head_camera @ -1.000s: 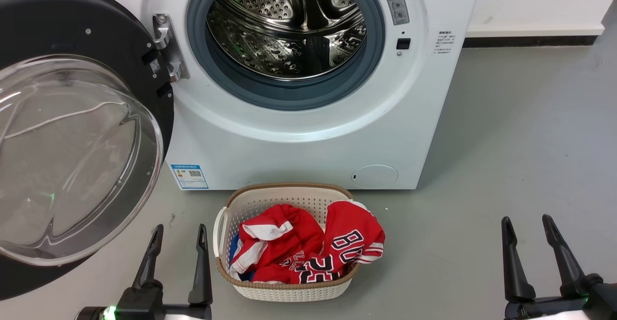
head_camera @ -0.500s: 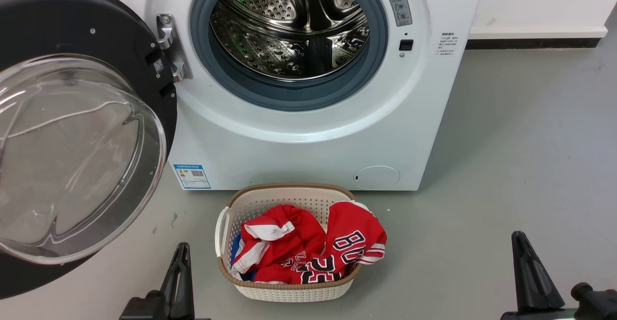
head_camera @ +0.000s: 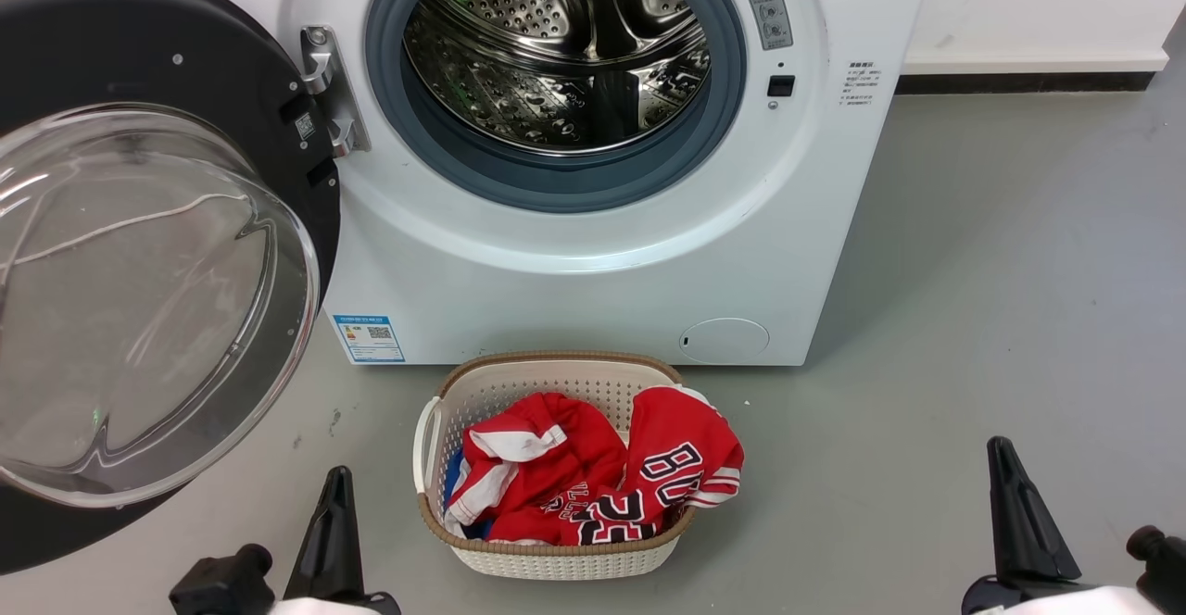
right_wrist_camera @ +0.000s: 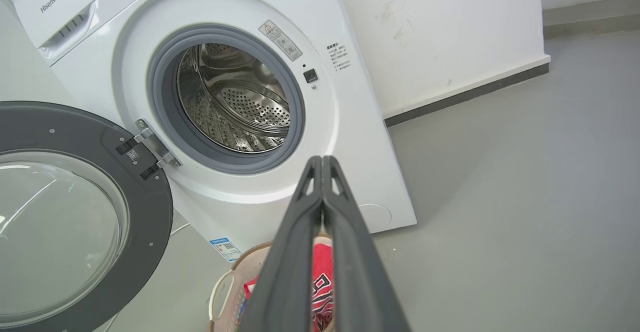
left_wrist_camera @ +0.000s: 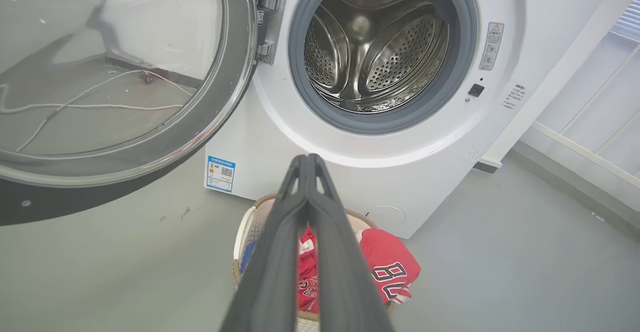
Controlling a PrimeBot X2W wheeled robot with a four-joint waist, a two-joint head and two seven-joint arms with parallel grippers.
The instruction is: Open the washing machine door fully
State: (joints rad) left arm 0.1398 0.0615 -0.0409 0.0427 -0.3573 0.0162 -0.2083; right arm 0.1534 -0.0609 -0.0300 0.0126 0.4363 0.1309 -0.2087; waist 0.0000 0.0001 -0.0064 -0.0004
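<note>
The white washing machine (head_camera: 574, 291) stands before me with its steel drum (head_camera: 556, 50) bare. Its door (head_camera: 139, 31), a black disc with a clear glass bowl, is swung wide to the left on its hinge (head_camera: 324, 87), facing outward. My left gripper (head_camera: 336, 481) sits low at the left, shut on nothing, apart from the door. My right gripper (head_camera: 1003, 453) sits low at the right, also shut and empty. In the left wrist view the shut left gripper (left_wrist_camera: 306, 158) points at the machine (left_wrist_camera: 400, 172), with the door (left_wrist_camera: 100, 197) at the left. The right wrist view shows the right gripper (right_wrist_camera: 321, 159), the machine (right_wrist_camera: 350, 122) and the door (right_wrist_camera: 100, 132).
A cream laundry basket (head_camera: 556, 564) holding red jerseys (head_camera: 593, 476) stands on the grey floor in front of the machine, between my two grippers. To the right of the machine a white wall (head_camera: 1038, 4) with a dark skirting runs along open floor (head_camera: 1001, 272).
Both grippers went from open to shut and sank toward the bottom edge of the head view. The camera shifted slightly. The door stands as before.
</note>
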